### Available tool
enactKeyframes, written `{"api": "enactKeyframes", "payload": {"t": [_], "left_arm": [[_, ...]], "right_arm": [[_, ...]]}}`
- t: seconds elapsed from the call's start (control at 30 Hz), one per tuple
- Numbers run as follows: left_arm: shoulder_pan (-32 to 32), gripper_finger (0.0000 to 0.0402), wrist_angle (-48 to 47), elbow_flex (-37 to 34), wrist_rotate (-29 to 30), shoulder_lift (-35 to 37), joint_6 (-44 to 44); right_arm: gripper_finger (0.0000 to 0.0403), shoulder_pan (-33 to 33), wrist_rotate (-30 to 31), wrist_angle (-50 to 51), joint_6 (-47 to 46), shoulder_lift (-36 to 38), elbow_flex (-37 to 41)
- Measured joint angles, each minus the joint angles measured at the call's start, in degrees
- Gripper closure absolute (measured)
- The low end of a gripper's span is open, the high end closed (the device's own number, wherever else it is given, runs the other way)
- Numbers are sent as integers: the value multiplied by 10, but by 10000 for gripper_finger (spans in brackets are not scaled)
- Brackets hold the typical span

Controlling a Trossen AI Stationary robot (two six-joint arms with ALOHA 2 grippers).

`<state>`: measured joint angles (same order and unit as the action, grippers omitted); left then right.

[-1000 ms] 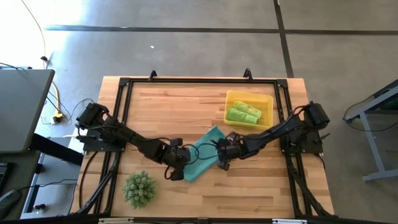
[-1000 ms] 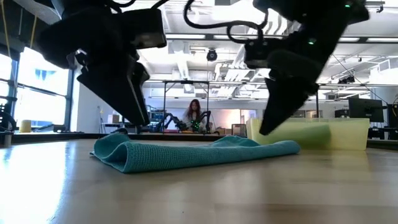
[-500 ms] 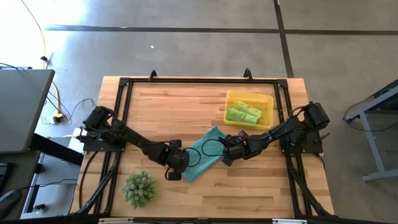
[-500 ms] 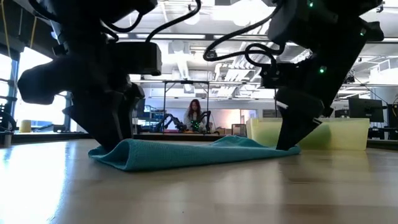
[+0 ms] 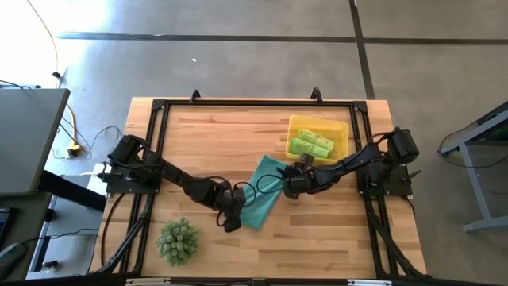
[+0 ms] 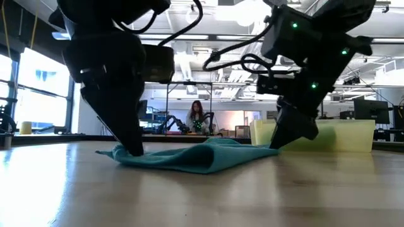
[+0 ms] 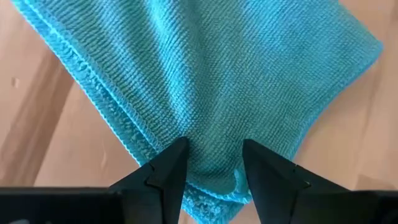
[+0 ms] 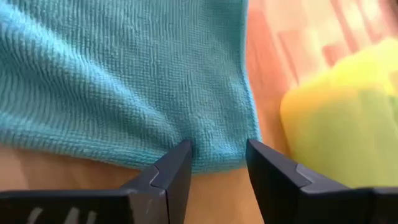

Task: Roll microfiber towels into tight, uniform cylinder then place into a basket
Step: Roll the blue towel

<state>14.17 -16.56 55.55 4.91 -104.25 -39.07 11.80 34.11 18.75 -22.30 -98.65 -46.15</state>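
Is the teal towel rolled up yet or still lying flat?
Still flat. The teal towel lies folded and slightly rumpled on the table, with no cylinder formed; both green towels sit rolled in the basket.

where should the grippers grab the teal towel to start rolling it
Grip the teal towel at the two corners of one short edge, coming straight down from above. It lies folded flat on the table, so only thin edges offer anything to pinch.
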Motion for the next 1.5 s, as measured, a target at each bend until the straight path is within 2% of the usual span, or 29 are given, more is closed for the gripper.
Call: {"api": "enactKeyframes", "payload": {"t": [0.2, 0.4, 0.57, 0.7, 0.8, 0.93, 1.13, 1.4, 1.5], "left_arm": [[-6, 255, -47, 26, -6, 32, 69], [-7, 255, -97, 44, 14, 64, 147], [-4, 255, -109, 44, 14, 69, 184], [3, 255, -113, 44, 16, 69, 187], [13, 255, -113, 44, 18, 69, 195], [24, 255, -107, 44, 48, 68, 215], [28, 255, -69, 45, 63, 51, 183], [31, 255, -59, 44, 69, 0, 181], [31, 255, -61, 43, 85, -8, 181]], "right_arm": [[259, -11, 0, -25, 45, 0, -28], [259, -11, -5, -52, -6, 0, -36], [259, -11, -45, -121, -33, 0, -36], [259, -4, -68, -193, -37, 0, -36], [259, 5, -114, -222, -62, 0, -36], [259, 19, -136, -226, -113, 0, -36], [259, 39, -165, -212, -205, 0, -36], [259, 74, -168, -236, -239, -43, -36], [259, 82, -144, -255, -238, -62, -37]]}}
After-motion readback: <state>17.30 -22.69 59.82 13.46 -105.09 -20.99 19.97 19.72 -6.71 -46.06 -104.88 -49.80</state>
